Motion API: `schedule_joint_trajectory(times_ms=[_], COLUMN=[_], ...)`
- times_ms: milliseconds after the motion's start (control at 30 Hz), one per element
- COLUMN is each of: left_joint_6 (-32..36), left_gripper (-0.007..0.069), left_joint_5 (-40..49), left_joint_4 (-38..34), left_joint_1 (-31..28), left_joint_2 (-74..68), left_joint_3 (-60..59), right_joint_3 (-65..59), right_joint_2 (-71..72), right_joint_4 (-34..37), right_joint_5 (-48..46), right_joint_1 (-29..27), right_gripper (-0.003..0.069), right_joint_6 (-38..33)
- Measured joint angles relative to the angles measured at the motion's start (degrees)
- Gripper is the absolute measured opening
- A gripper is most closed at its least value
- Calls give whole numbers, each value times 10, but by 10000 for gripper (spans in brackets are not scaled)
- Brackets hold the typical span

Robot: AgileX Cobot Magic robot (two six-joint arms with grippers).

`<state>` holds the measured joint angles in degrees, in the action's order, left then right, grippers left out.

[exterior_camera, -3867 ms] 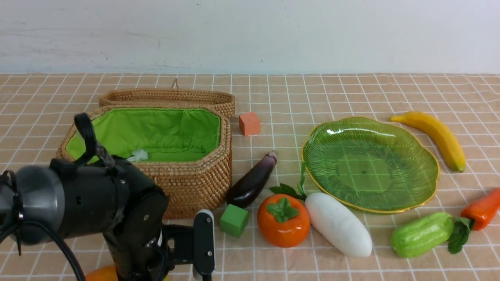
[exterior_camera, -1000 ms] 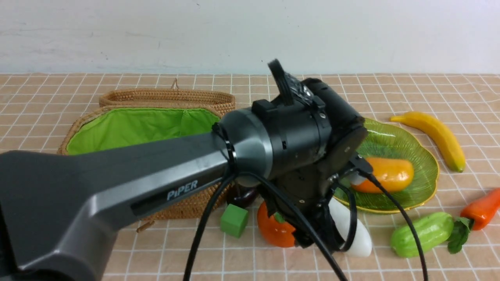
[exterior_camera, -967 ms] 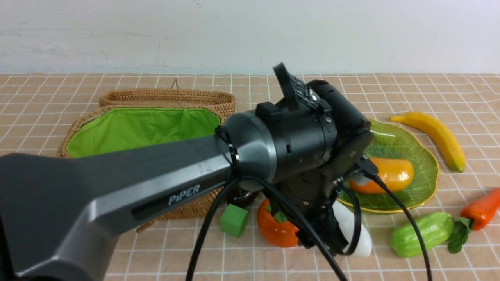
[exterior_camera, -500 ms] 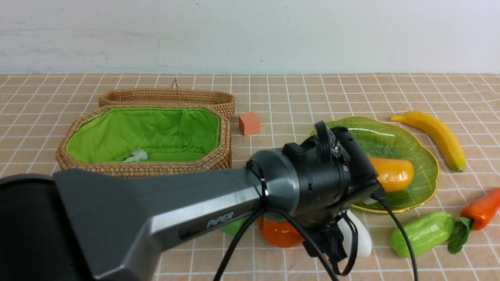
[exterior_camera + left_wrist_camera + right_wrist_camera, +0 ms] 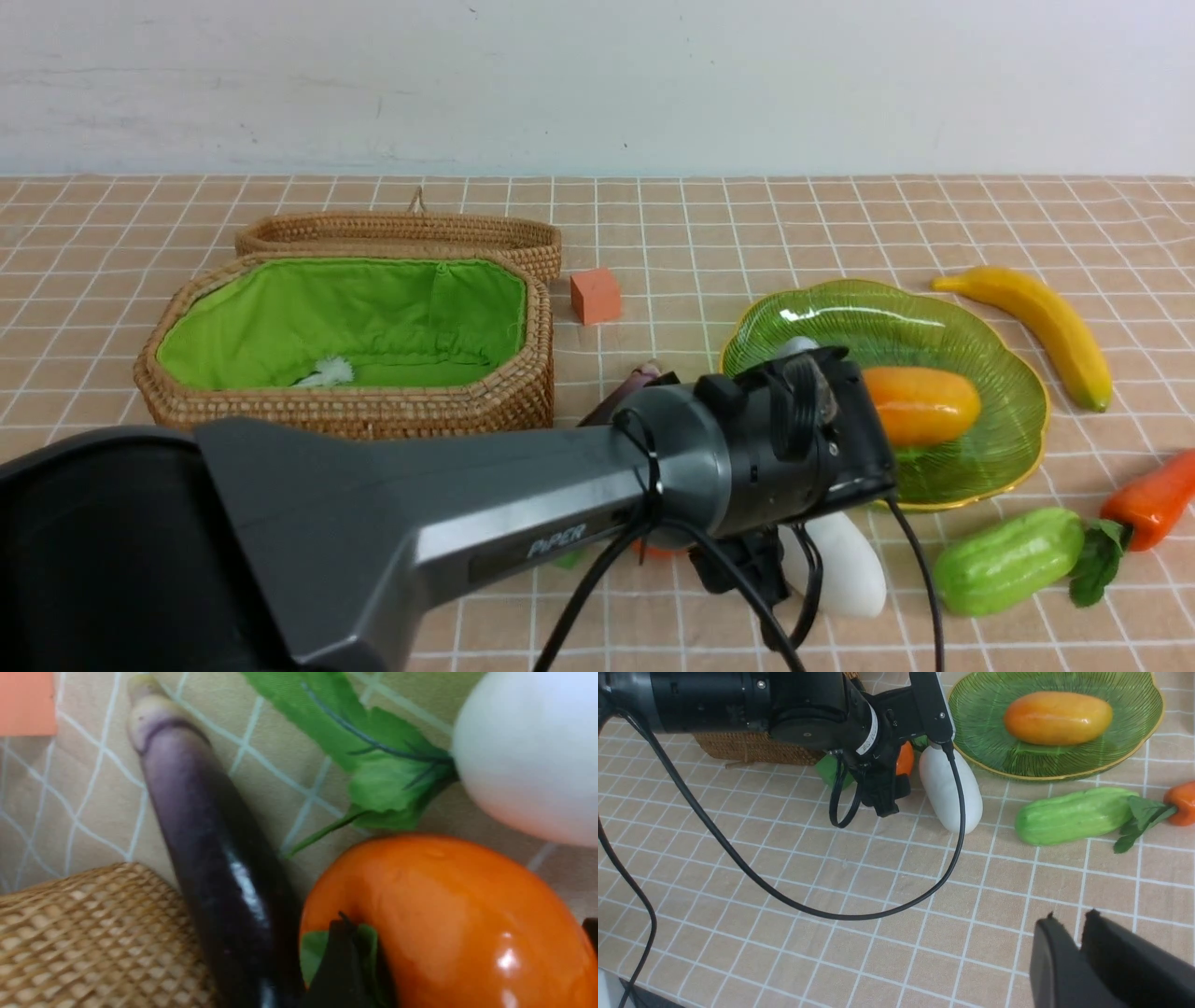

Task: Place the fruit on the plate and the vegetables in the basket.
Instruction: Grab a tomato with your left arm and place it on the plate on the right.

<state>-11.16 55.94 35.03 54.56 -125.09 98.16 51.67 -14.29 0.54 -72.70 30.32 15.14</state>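
Sits lower and farther back from the plate (image 5: pixel 1004 448) than half a second ago, with the mango (image 5: pixel 920 404) left lying on it. Spreads the fingers (image 5: pixel 338 961) of the left gripper (image 5: pixel 466 924) wide astride the persimmon (image 5: pixel 420 891) on the table, not yet squeezing. Best to centre on the round glossy body, clear of the soft leafy cap, then close gently: probably hard, slick, apt to squirt out. Must avoid the smooth long eggplant (image 5: pixel 205 849) just beside and the radish (image 5: pixel 528 756) near. Keeps the right gripper (image 5: pixel 1070 914) pinched nearly together, empty, well apart.
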Motion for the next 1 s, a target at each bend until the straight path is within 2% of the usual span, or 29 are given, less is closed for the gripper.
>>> schedule_joint_trajectory(times_ms=[100,200,467,633,800,867,1000], left_joint_6=[-18,-30,-28,-23,3,46,105], left_gripper=[568,501,503,503,503,503,503], left_joint_5=[0,0,-1,33,-36,-100,-183], left_joint_4=[24,28,37,41,-40,-130,-216], left_joint_1=[0,-3,-5,3,-3,-21,-56], left_joint_2=[-5,-8,-6,30,63,51,-16], left_joint_3=[0,0,0,29,103,137,179], right_joint_3=[0,0,0,0,0,0,0], right_joint_2=[0,0,0,0,0,0,0], right_joint_4=[0,0,0,0,0,1,6], right_joint_5=[0,0,0,0,4,12,14], right_joint_1=[0,0,0,0,0,0,0], right_gripper=[99,99,99,101,102,102,102], right_joint_6=[0,0,0,0,0,0,0])
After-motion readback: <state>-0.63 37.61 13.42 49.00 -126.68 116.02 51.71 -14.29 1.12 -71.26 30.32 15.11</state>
